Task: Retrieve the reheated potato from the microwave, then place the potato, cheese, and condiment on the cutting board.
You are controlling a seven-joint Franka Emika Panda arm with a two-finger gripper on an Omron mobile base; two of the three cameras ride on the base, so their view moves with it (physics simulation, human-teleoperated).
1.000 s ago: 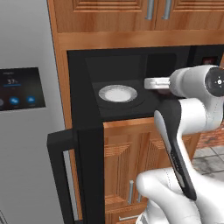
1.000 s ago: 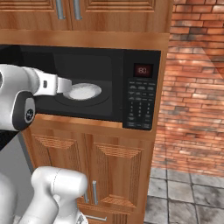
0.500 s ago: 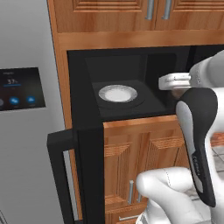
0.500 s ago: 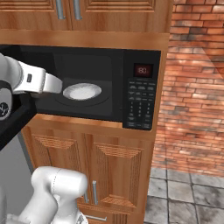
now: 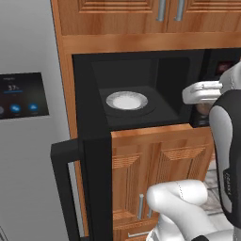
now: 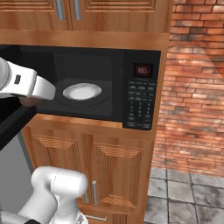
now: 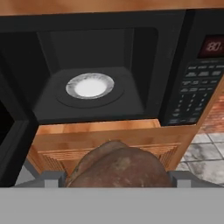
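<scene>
Left base view, from the left: a grey refrigerator (image 5: 28, 141) with a small lit screen (image 5: 21, 96) stands at the far left. Beside it to the right is the microwave (image 5: 141, 94), built in between wooden cabinets (image 5: 155, 169). Its door (image 5: 89, 188) hangs swung open on the left side, black, with a dark bar handle. A white round plate (image 5: 126, 100) lies bare at the middle of the microwave floor. To the right of the cavity, just outside the opening, the white arm ends near the keypad panel; a brown patch shows under its tip at the end effector (image 5: 203, 109).

Right base view, from the left: the arm enters at the left edge, in front of the lower left corner of the microwave (image 6: 109, 83) opening, with a brownish lump partly visible beneath it. The plate (image 6: 82, 91) sits inside, well apart from the arm. The keypad panel (image 6: 141, 103) with a red display is on the right, and a brick wall (image 6: 192, 78) stands further right.

Hand view: the potato (image 7: 120, 168) sits between the two fingers of the end effector (image 7: 117, 178), which is closed on it, in front of the cabinet front below the microwave (image 7: 109, 65). The potato is outside the cavity, nearer than the plate (image 7: 89, 85).
</scene>
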